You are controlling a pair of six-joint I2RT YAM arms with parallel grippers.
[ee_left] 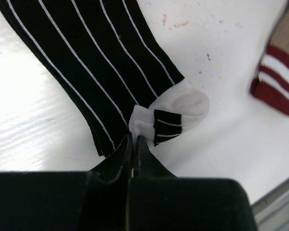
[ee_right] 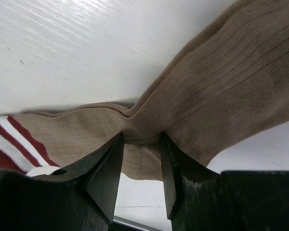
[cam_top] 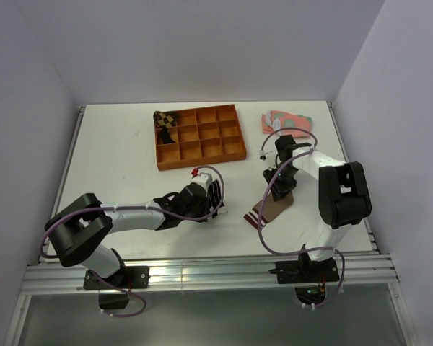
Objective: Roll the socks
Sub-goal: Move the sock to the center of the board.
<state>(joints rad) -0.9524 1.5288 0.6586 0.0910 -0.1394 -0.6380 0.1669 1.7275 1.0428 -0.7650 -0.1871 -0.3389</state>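
Socks, two, both on the white table (cam_top: pixel 123 173) near your arms.

Item 1: black striped sock (ee_left: pixel 86 62), thin white lines, white toe. It lies flat at the near middle of the table. Your left gripper (ee_left: pixel 135 140) is clenched on the white end, which is puckered up into the fingertips.

Item 2: tan sock (ee_right: pixel 231 91), with a maroon-and-white cuff (ee_right: pixel 9 139), lying just right of the black one and apart from it. Your right gripper (ee_right: pixel 140 159) is opening around a bunched fold of the tan fabric, one finger (ee_right: pixel 106 168) on each side.

Other stock: an orange compartment tray (cam_top: pixel 202 160) at the far middle, with a brown checkered rolled sock (cam_top: pixel 164 119) in its far-left corner, and pink-and-green socks (cam_top: pixel 285 121) at the far right.
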